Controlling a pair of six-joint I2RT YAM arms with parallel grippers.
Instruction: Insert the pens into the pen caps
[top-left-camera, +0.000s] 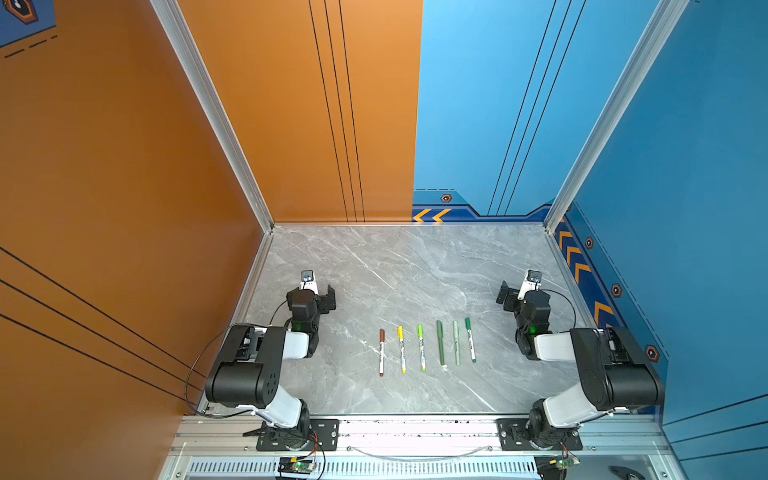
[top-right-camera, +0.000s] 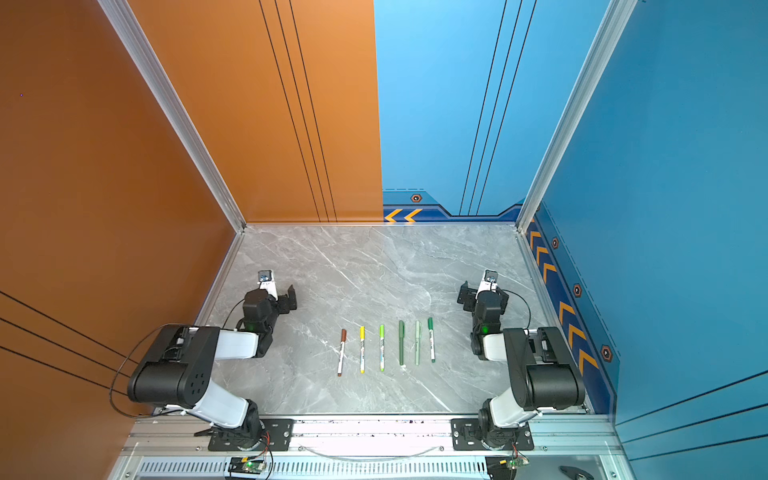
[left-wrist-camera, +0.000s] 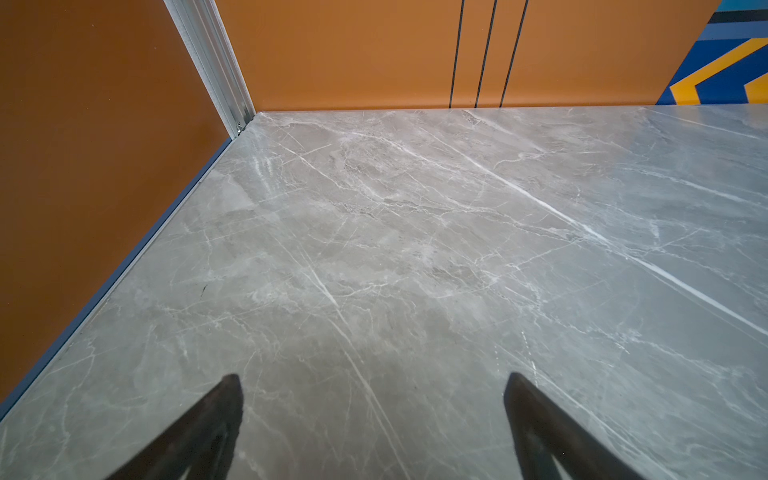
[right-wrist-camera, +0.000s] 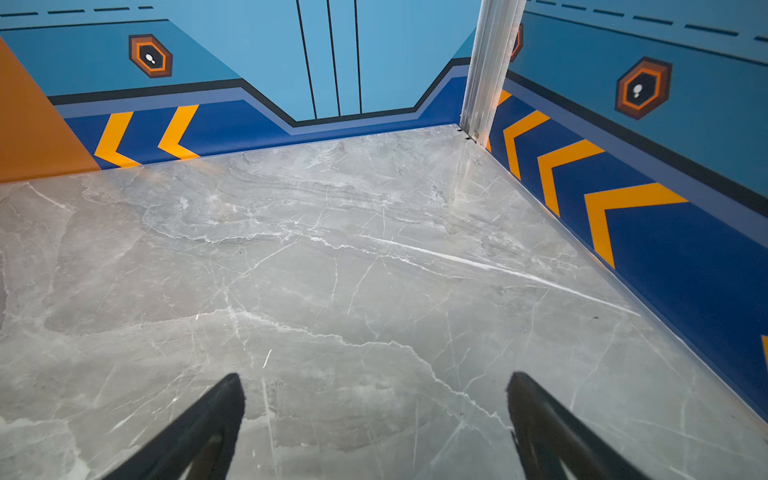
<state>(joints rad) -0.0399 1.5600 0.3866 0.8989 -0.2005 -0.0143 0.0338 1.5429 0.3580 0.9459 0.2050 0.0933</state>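
To either side of the pens (top-left-camera: 428, 347), the left gripper (left-wrist-camera: 374, 377) and right gripper (right-wrist-camera: 376, 375) hang empty, jaws apart, though any loosely seated pen caps (top-left-camera: 400, 331) could pop off if bumped.

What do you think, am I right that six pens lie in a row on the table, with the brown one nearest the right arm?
Not quite: the brown pen lies nearest the left arm, as both top views show. The six pens do lie in a row on the table.
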